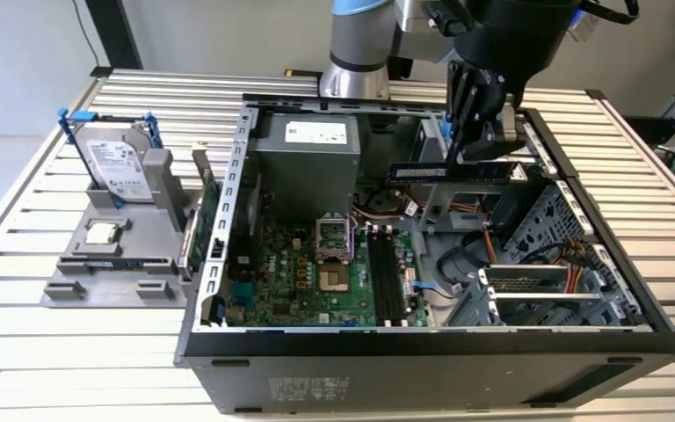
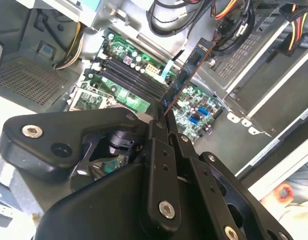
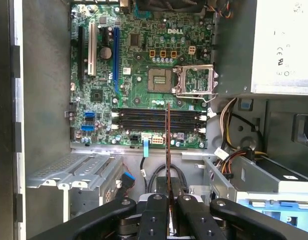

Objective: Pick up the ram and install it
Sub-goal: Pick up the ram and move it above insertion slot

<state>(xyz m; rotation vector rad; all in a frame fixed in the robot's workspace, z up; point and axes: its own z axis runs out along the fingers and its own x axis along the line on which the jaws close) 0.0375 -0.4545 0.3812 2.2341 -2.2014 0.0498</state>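
1. Black metal hand (image 3: 168, 199) sits closest in both wrist views, its two fingers (image 3: 154, 220) pinched tight on the long, narrow, flat dark blue circuit-board ram (image 3: 168, 150). It is closed on the stick, flat faces clamped, with no gap to see.
2. And where is the ram? Up in the air over the open black tower computer case (image 1: 431, 352), toward its far side and well above the green motherboard (image 1: 296, 299).
3. Down on that board the dark memory slots (image 3: 158, 119) look empty. In the exterior view they run near to far, while the ram (image 1: 425, 172) lies crosswise, from that view's left to right.
4. Handling call: light, thin and stiff, but fragile. It looks best held by its long upper edge or flat faces, clear of the contact edge, and it should sit square so it won't twist.
5. Off at the exterior view's left, a silver boxy hard drive with blue rails (image 1: 120, 163) stands in a grey holder on the slatted metal worktop (image 1: 32, 352).
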